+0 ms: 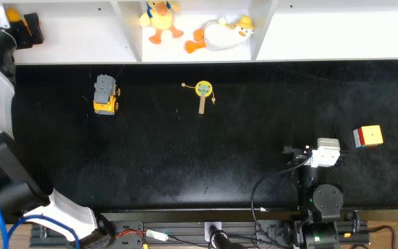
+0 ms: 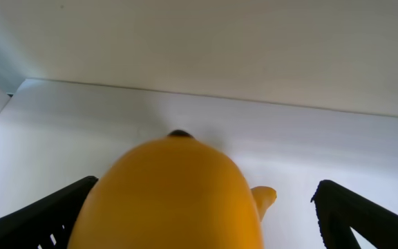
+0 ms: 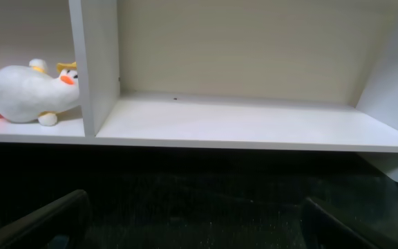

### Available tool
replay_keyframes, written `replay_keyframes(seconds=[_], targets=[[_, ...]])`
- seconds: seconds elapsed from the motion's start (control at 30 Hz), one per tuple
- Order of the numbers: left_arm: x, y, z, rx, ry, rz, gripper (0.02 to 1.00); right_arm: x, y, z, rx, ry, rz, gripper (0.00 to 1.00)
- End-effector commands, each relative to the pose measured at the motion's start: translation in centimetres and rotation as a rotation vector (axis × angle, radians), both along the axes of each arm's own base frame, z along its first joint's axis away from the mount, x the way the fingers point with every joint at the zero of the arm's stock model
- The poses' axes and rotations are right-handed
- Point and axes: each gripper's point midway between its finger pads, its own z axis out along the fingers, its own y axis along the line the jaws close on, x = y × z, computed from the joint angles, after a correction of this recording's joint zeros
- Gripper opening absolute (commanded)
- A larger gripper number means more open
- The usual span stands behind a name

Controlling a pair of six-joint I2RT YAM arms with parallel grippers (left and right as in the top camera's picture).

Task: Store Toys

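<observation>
A duck (image 1: 160, 19) and a goose (image 1: 223, 33) are found side by side in the shelf's (image 1: 130, 31) middle compartment. On the table (image 1: 185, 159) before it, a truck (image 1: 106, 94) is set left, a rattle (image 1: 203, 93) centre, a cube (image 1: 368, 135) far right.

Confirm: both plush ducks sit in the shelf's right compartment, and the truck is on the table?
No. The yellow duck and white duck sit in the middle compartment, as the top view shows; the truck is on the table.

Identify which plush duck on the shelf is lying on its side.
The white duck, right of the yellow duck in the middle compartment: it stretches out sideways, while the yellow one sits upright.
</observation>
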Motion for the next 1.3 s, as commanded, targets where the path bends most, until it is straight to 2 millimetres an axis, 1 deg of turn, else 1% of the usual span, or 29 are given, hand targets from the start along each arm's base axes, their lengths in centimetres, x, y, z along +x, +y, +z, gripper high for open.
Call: replay_keyframes(seconds=[0.03,0.17,0.27,0.4,0.5,0.57,0.83,1.07,1.2,1.3], targets=[[-0.3,0.2,2.8,0.019,-0.045,0.025,0.996,0.0,-0.2,-0.3,0.007,-0.002,-0.006,0.993],[-1.1,0.4,3.8,0.036,-0.041,0.054,0.998,0.0,-0.2,-0.3,0.007,-0.002,-0.006,0.996],[-2.0,0.1,4.7,0.061,-0.026,0.048,0.998,0.0,-0.2,-0.3,0.007,-0.002,-0.006,0.996],[-4.0,0.5,6.0,0.083,0.005,0.107,0.996,0.0,-0.2,-0.3,0.007,-0.002,-0.006,0.996],[-5.2,0.0,7.0,0.096,0.019,0.101,0.998,0.0,-0.2,-0.3,0.007,-0.002,-0.006,0.996],[-6.1,-0.4,7.2,0.091,0.042,0.099,0.998,0.0,-0.2,-0.3,0.007,-0.002,-0.006,0.993],[-9.8,-2.1,6.8,0.05,0.154,0.091,0.998,0.0,-0.2,-0.3,0.007,-0.002,-0.006,0.996],[-14.5,-4.4,8.1,0.019,0.222,0.083,0.998,0.0,-0.2,-0.3,0.007,-0.002,-0.006,0.996],[-16.3,-6.9,8.9,-0.005,0.228,0.029,0.998,0.0,-0.2,-0.3,0.007,-0.002,-0.006,0.996],[-17.4,-9.1,8.6,0.007,0.245,-0.023,0.998,0.0,-0.2,-0.3,0.007,-0.002,-0.006,0.996]])
